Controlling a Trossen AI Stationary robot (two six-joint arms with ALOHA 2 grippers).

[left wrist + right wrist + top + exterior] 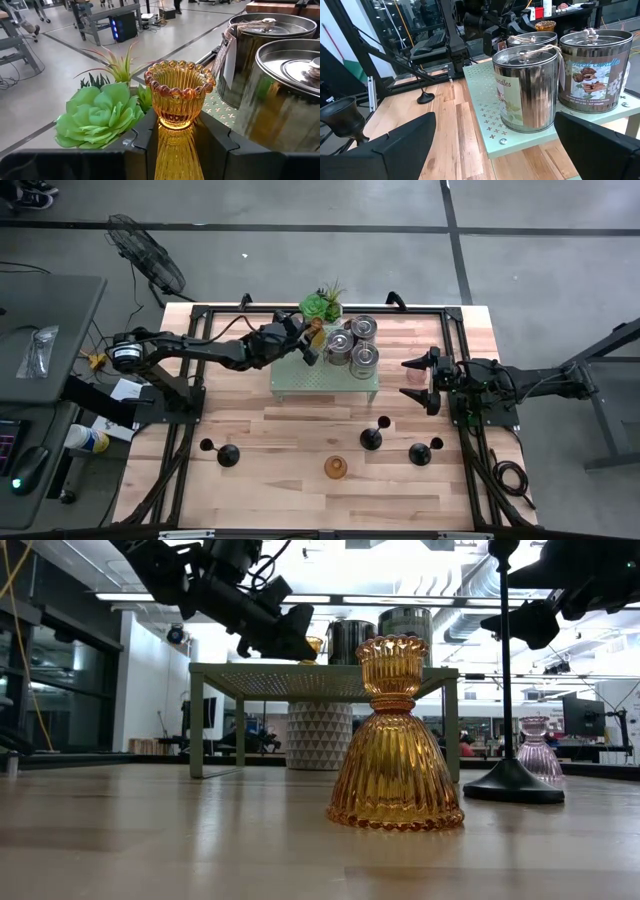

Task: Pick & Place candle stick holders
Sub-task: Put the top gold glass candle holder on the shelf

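Observation:
An amber glass candle stick holder [177,97] sits between the fingers of my left gripper [312,340], over the far left part of the pale green perforated stand [325,380], beside the green plant [100,115]. Three silvery tins [363,328] stand on that stand. A second amber holder [395,735] stands on its wide base on the table near the front, with black round-based holders [372,438] around it. My right gripper [420,378] waits open at the table's right, next to a pink glass holder [537,752]. My left gripper pinches the amber holder's ribbed body below the cup [175,145] between its two fingers [142,137]. The fingers come nearly level from the table's left. The cup end points up and away from the gripper; the fingers hide its base, so whether it rests on the stand cannot be told.
The tins [270,95] stand close to the held holder on its right. Black thin-stemmed holders [228,455] [420,452] are spread along the near half of the table. A black frame rail [300,308] runs round the table top.

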